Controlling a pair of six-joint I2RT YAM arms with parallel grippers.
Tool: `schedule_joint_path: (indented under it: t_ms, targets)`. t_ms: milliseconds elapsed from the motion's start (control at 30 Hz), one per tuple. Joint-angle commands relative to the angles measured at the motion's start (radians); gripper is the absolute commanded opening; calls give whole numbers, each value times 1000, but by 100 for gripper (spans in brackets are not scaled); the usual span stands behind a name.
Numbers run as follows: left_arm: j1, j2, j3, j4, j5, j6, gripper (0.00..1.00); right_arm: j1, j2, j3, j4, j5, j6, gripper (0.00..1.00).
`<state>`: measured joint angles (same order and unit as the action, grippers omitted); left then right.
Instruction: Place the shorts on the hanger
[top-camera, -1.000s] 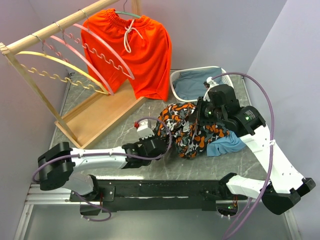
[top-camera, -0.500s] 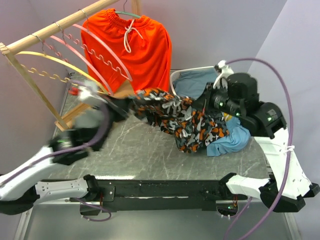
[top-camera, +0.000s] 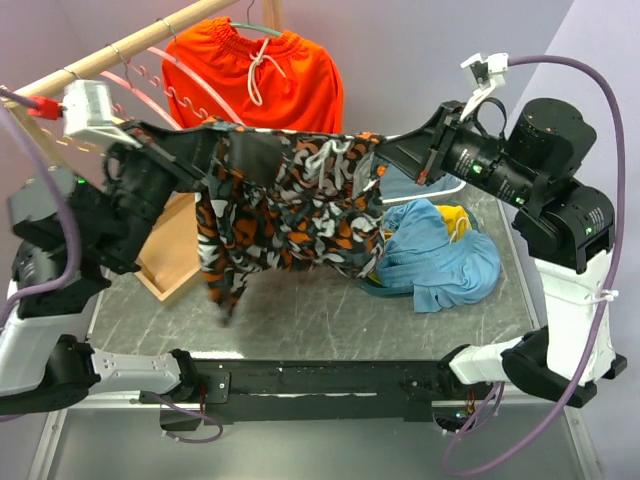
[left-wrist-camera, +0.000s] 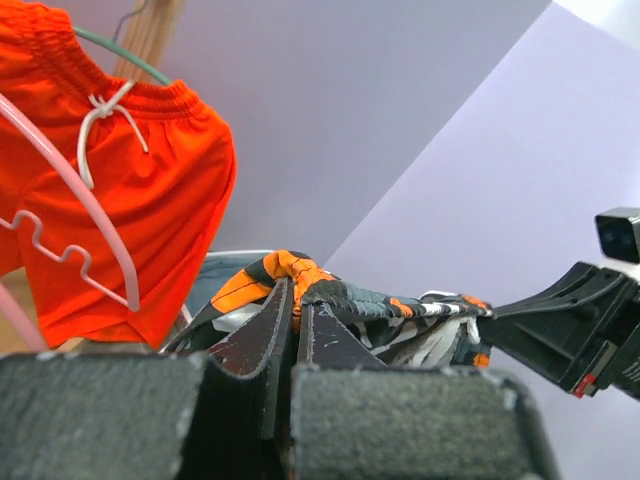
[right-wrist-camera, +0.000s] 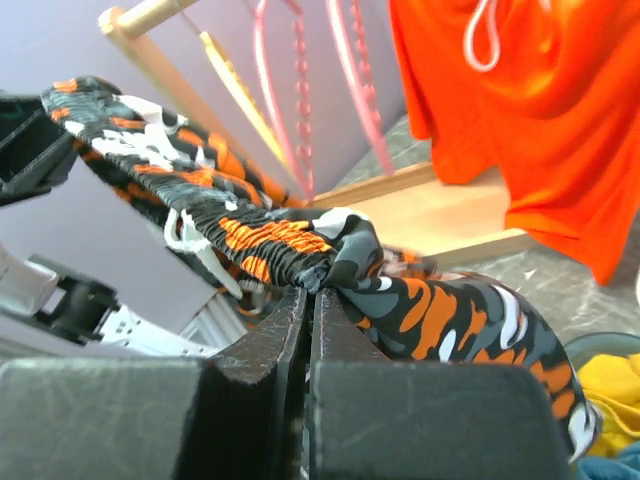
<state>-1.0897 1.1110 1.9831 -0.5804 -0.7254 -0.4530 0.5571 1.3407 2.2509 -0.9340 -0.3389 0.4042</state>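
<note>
— Hanging above the table (top-camera: 330, 320), were the shorts (top-camera: 290, 210) held at both ends?

— Yes. They were stretched by the waistband between the two claws, and the legs drooped toward the left side of the table. The left gripper (left-wrist-camera: 296, 310) was pinched tight on the left end, and the right gripper (right-wrist-camera: 308, 300) was pinched tight on the right end.

— And the hanger (top-camera: 195, 90)?

— It hung on the wooden rail (top-camera: 130, 50) at the far left, behind the shorts. I could not tell if they touched. The orange shorts (top-camera: 270, 80) hung beside it, and a blue cloth (top-camera: 440, 260) lay at the right.
</note>
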Motion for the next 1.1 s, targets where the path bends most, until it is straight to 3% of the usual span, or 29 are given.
schedule_joint_path:
  t_ms: [0,167,267,300,333,433,533,700,767,800,867,900,1000,1067]
  targets:
    - [7,23,-7,-61,11,8,1,-71,-29,-114,9,41,-31,0]
    - [7,9,-288,-71,15,-157,1,-288,-208,-695,157,-29,-35,2]
    - [10,44,-441,-107,-16,-289,1,-309,-248,-908,169,144,13,6]
    - [26,50,-484,-101,-6,-314,1,-309,-261,-960,184,190,48,9]
    - [39,61,-565,-98,13,-343,1,-307,-293,-1063,233,204,67,24]
    - [85,76,-702,-43,59,-407,1,-307,-343,-1180,274,228,113,46]
    - [119,107,-763,-6,116,-424,1,-277,-383,-1231,293,236,143,60]
    - [123,148,-767,-7,126,-423,1,-139,-448,-1272,293,360,212,68]
    - [123,153,-774,7,135,-411,6,-47,-456,-1284,293,441,249,71]
    - [123,153,-779,13,153,-403,13,-27,-463,-1291,291,452,257,72]
    - [123,148,-777,16,165,-385,21,-14,-474,-1300,297,475,272,73]
    - [123,144,-771,14,175,-375,32,-14,-489,-1310,302,483,274,74]
    - [123,115,-747,-7,181,-337,49,-16,-509,-1321,319,483,277,75]
    - [122,87,-728,-19,199,-294,55,-16,-508,-1318,317,485,278,75]
